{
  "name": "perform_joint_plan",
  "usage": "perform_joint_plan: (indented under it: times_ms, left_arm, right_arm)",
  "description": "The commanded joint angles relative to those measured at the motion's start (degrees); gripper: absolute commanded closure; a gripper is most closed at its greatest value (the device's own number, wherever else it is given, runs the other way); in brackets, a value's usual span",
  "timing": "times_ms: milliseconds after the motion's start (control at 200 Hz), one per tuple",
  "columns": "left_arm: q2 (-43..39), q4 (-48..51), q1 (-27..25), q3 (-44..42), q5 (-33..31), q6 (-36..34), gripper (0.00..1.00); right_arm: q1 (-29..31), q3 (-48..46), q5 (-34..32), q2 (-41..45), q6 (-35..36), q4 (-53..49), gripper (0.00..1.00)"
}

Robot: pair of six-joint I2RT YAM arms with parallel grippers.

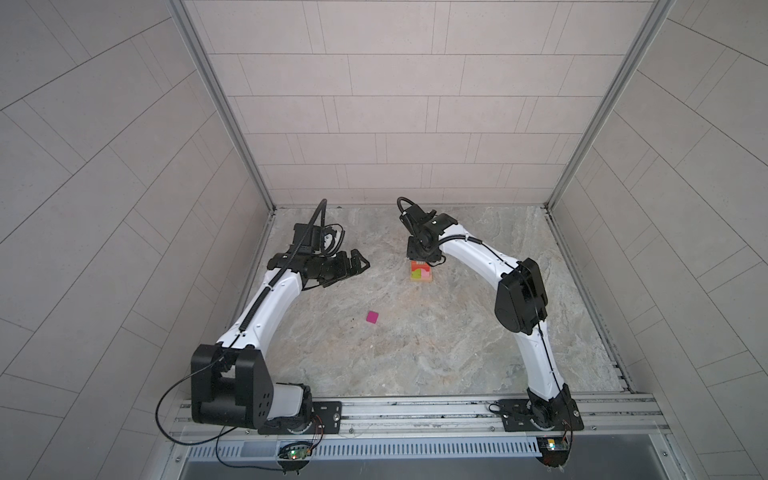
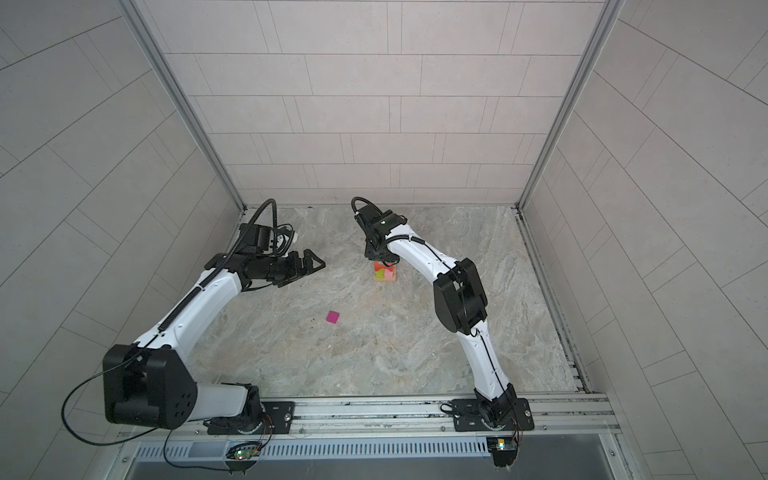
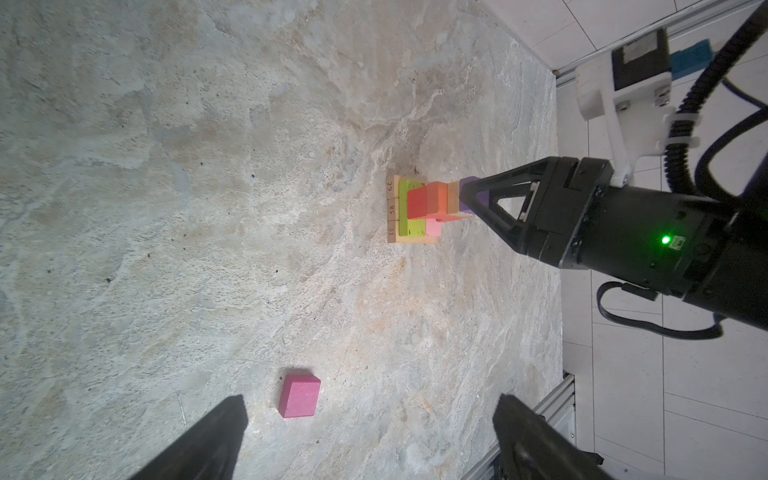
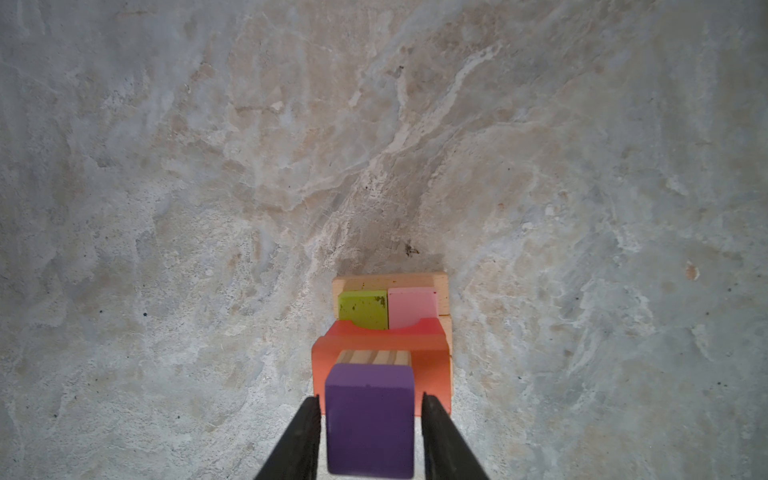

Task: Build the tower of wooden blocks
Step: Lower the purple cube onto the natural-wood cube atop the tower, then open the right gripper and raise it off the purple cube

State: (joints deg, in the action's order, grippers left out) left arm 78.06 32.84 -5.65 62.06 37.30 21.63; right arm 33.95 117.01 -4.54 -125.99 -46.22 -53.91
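The tower (image 1: 421,272) (image 2: 385,272) stands on the stone table at centre back. From the bottom it has tan bars, green and pink blocks, a red arch with an orange block (image 4: 432,370), and a ridged tan piece. A purple cube (image 4: 370,419) (image 3: 468,183) sits on top. My right gripper (image 4: 370,399) (image 1: 424,258) points down over the cube, its fingers standing on either side with a thin gap on each, so it is open. A magenta cube (image 1: 372,317) (image 3: 299,395) lies alone nearer the front. My left gripper (image 1: 361,264) (image 3: 370,401) hovers wide open and empty, left of the tower.
Tiled walls close in the table at the back and on both sides. An aluminium rail (image 1: 415,409) carrying both arm bases runs along the front edge. The right arm's elbow (image 1: 519,299) hangs over the table's right half.
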Motion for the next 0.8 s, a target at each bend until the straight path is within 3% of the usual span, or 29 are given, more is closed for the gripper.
perform_joint_plan:
  times_ms: [0, 390, 796]
  left_arm:
    - [-1.17, -0.24, 0.03, -0.41, 0.32, 0.11, 0.00]
    - [-1.16, -0.26, 0.02, -0.43, 0.45, 0.13, 0.00]
    - [-1.08, -0.23, 0.07, -0.37, 0.45, 0.07, 0.00]
  right_arm:
    - [-0.22, 1.54, -0.89, -0.39, -0.20, -0.81, 0.55]
    - [-0.10, 1.33, -3.06, 2.19, 1.68, -2.10, 0.49]
    - [0.41, -12.15, -1.49, 16.03, 11.30, 5.54, 0.46]
